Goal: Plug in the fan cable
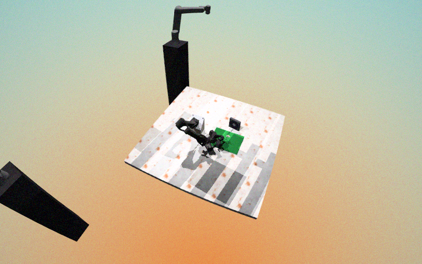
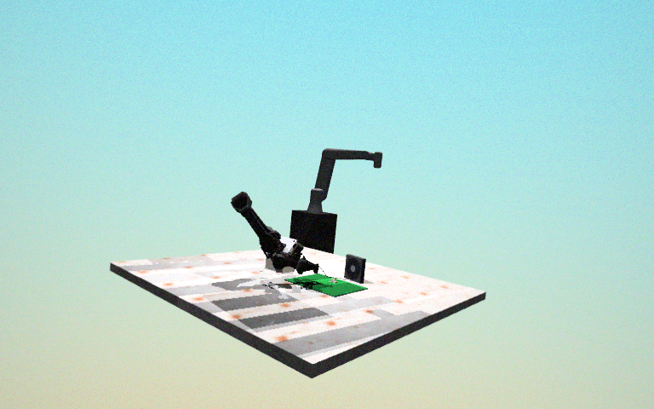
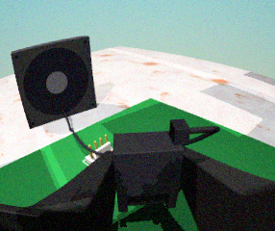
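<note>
The fan's black plug [image 3: 148, 166] fills the space between the finger ends of my gripper [image 3: 145, 157] [image 2: 317, 267], which is shut on it. The white four-pin header [image 3: 98, 153] [image 1: 228, 136] [image 2: 334, 280] stands on the green board [image 3: 253, 146] [image 1: 236, 147] [image 2: 343, 290]. Its gold pins point up and show bare. In the wrist view the header is beyond the plug and to its left, partly covered by the left finger; the plug is off it. The black cable [image 3: 73, 136] runs from the fan [image 3: 57, 83] [image 1: 234, 123] [image 2: 355, 268] behind the plug, looping out at its right. The plug is too small to make out in the top and exterior views.
The fan stands upright just past the board's edge. A pale box [image 1: 200, 121] [image 2: 289, 244] is by my arm's base. Another arm stands on a black pedestal [image 1: 176, 70] [image 2: 314, 230] behind the table [image 1: 203, 98] [image 2: 411, 289]. A second pedestal [image 1: 40, 202] is off the table's left side.
</note>
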